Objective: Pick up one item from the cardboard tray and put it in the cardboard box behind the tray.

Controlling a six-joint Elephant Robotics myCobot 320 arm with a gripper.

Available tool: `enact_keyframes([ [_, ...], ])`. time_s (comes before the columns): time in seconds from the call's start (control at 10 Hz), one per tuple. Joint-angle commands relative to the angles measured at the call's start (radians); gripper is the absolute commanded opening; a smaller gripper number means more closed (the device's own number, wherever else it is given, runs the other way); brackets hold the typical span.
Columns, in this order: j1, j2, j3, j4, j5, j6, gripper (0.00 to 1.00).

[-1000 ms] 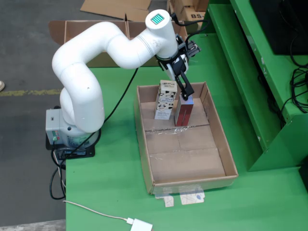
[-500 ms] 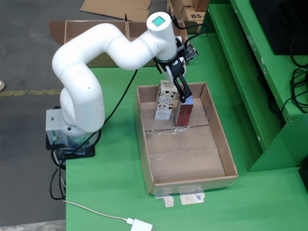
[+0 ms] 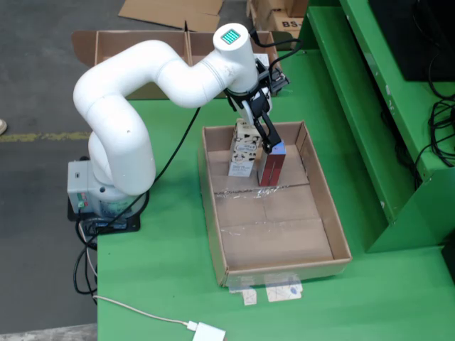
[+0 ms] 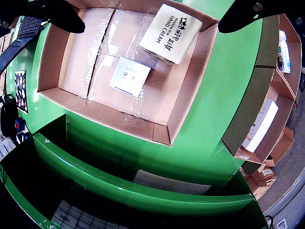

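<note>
A cardboard tray (image 3: 284, 268) lies on the green table. At its far end stand a white box printed HAND CREAM (image 3: 243, 149) and a red box with a pale blue top (image 3: 272, 165). My gripper (image 3: 266, 133) hangs just above them with its black fingers spread wide and nothing between them. In the wrist view the gripper (image 4: 151, 21) looks down into the tray (image 4: 114, 119), on the hand cream box (image 4: 169, 33) and the small box's pale top (image 4: 130, 76). An open cardboard box (image 3: 135, 46) sits behind the tray, past the table's far edge.
A tall green shelf frame (image 3: 398, 142) runs along the right of the table, close to the tray's right wall. The arm's base (image 3: 99, 199) stands left of the tray. A white cable and adapter (image 3: 206, 331) and paper labels (image 3: 274, 291) lie near the front edge.
</note>
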Motion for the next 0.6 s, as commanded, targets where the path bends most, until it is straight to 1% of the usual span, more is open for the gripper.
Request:
enact_keyframes([
  [0.0, 0.01, 0.027, 0.016, 0.016, -0.004, 0.003, 1.0],
  [0.2, 0.007, 0.007, -0.017, 0.045, -0.001, 0.013, 1.0],
  [0.3, 0.004, -0.036, -0.013, 0.063, -0.001, 0.027, 1.0],
  [0.4, 0.004, -0.036, -0.013, 0.063, -0.001, 0.027, 1.0],
  [0.5, -0.005, -0.071, -0.027, 0.095, 0.01, 0.023, 1.0],
])
